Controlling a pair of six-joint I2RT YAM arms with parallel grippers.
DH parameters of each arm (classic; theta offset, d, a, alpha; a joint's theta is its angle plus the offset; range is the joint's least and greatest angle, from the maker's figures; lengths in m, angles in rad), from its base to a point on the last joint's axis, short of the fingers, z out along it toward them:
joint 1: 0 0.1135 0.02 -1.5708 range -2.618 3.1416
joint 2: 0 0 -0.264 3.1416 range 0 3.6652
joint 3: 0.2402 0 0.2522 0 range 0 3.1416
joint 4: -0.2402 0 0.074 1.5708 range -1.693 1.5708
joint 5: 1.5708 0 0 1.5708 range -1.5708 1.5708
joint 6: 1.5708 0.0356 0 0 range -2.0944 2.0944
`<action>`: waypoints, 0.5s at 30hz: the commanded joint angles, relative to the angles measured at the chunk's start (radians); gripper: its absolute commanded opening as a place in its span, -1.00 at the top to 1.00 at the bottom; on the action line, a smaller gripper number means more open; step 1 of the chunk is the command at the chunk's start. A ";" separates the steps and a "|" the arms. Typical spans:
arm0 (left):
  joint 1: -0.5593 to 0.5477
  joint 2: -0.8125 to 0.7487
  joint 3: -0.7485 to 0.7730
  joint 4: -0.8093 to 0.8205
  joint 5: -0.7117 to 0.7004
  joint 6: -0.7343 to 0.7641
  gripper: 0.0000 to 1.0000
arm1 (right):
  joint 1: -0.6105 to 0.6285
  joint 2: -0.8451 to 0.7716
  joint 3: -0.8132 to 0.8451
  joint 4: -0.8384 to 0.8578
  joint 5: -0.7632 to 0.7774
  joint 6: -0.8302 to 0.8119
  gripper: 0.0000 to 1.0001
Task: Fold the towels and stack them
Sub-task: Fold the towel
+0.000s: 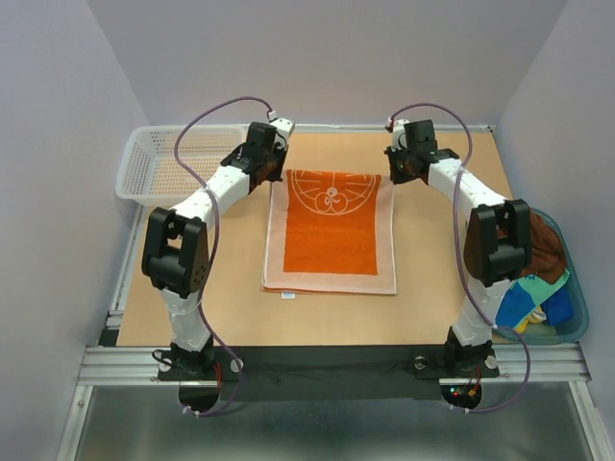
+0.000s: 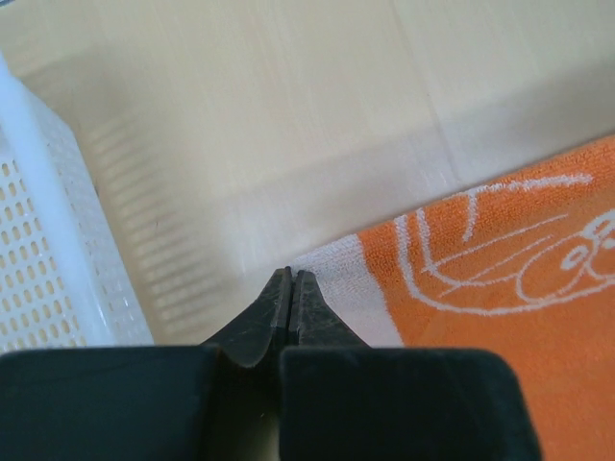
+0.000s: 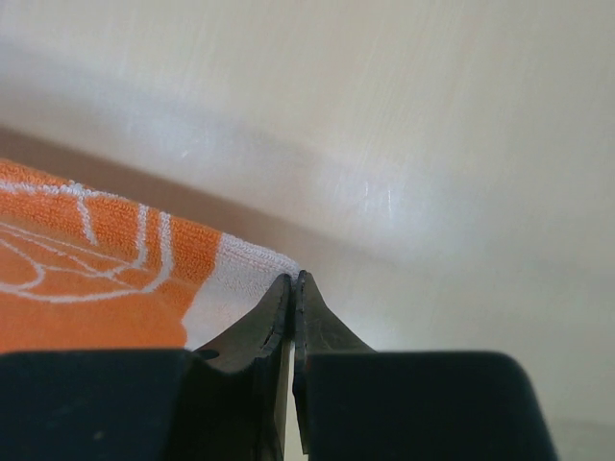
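Pinching both top corners of the orange towel, one gripper per corner. The towel lies spread in the middle of the table, long side running top to bottom of the overhead frame, white circle print toward the top edge.

Left gripper sits at the towel's upper-left corner. In the left wrist view its fingers are pressed together, with the pale border corner running right into the tips. The white mesh basket fills the left edge of that frame, near the gripper but apart from the towel.

Right gripper sits at the upper-right corner. In the right wrist view its fingers are closed too, the pale corner meeting the tips from the left and a shadow showing under the towel edge.

More towels, dark brown and blue-green-yellow, are bunched in the blue-green tub at the right edge of the overhead frame, well apart from both grippers.
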 commanded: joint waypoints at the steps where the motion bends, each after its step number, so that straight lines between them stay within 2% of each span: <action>1: 0.016 -0.126 -0.081 0.016 -0.020 0.008 1.00 | -0.012 -0.145 -0.062 0.037 0.034 0.026 0.99; 14: 0.006 -0.356 -0.397 0.064 0.014 -0.095 1.00 | -0.006 -0.425 -0.360 0.032 -0.115 0.152 0.99; 15: 0.002 -0.385 -0.414 0.066 0.014 -0.101 1.00 | -0.004 -0.441 -0.378 0.032 -0.124 0.197 0.99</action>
